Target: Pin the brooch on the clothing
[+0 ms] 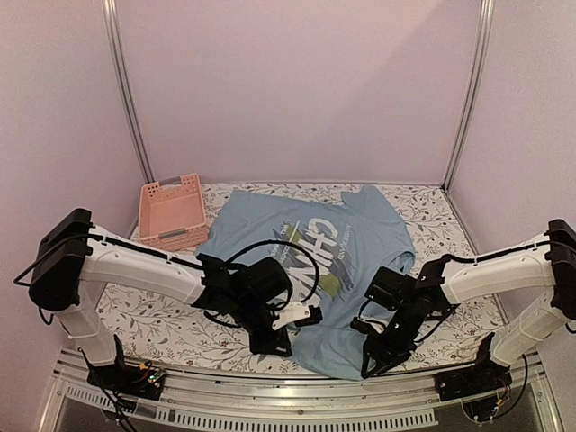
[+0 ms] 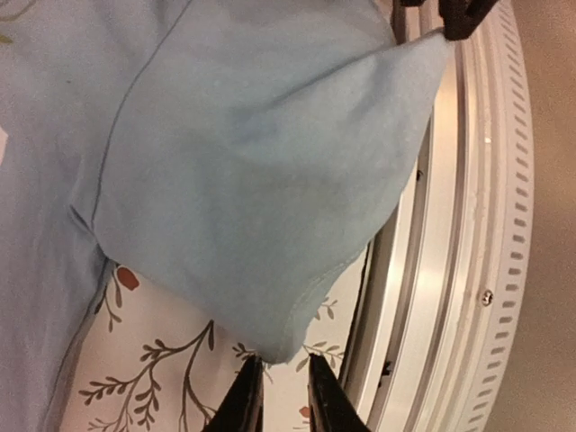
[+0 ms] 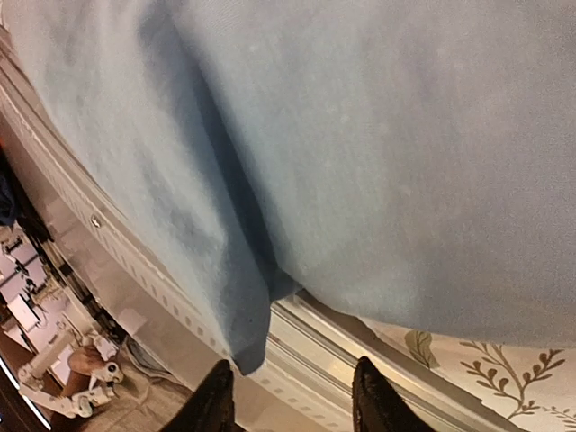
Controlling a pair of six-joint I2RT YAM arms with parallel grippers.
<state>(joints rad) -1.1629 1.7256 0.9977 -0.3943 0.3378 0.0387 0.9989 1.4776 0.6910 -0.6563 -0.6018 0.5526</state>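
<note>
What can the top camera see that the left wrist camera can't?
Only the top view shows the pink basket and the white print with its streaks. Only the left wrist view shows the left gripper close up, with a narrow gap between its fingers, just below the cloth's edge. Both show the blue T-shirt, the flowery tablecloth and the metal rail.

Floral-print table (image 1: 153, 315), light blue T-shirt (image 1: 261, 220), pink basket (image 1: 171, 211)
</note>
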